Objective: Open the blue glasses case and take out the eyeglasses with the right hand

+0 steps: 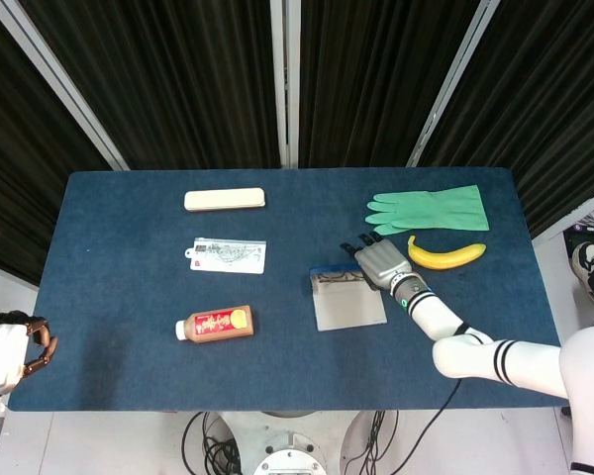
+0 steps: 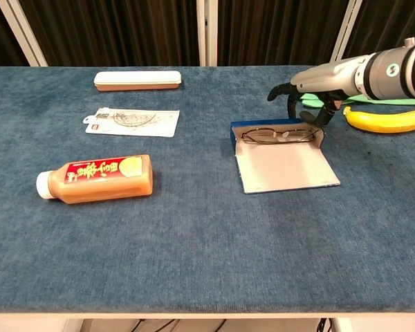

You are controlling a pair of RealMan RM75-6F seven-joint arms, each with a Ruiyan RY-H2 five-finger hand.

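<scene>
The blue glasses case [image 2: 283,160] is lying open near the middle of the worktop [image 2: 194,235], its pale lid flap folded toward the robot and the eyeglasses [image 2: 277,135] resting in the blue tray at the far edge. Their long axis is running left to right. The right robot hand [image 2: 309,100] is hovering just beyond the tray's right end, fingers curled downward and holding nothing. The eyeglasses are lying just left of and nearer than it. The left robot hand [image 1: 15,346] is sitting well apart at the worktop's left edge, fingers curled.
</scene>
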